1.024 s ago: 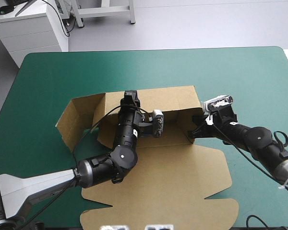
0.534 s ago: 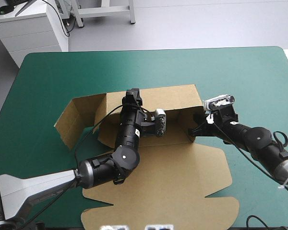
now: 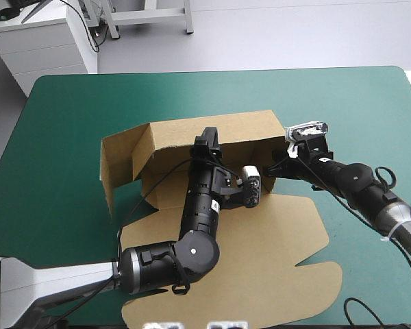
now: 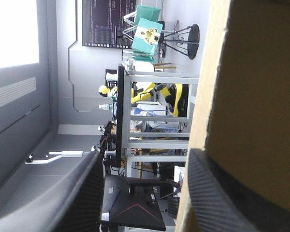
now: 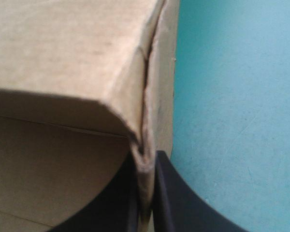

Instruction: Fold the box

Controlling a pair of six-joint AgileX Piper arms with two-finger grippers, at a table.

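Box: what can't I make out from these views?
High view: the left arm hides whether the left end effector touches the back wall of the box.
Left wrist view: box cut off by the edge.
Right wrist view: right end effector grips a wall; the rest is cut off.

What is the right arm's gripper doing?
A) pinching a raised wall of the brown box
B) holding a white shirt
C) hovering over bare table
A: the right gripper sits all but shut on the edge of a raised wall of the box, with the board between its black fingers.
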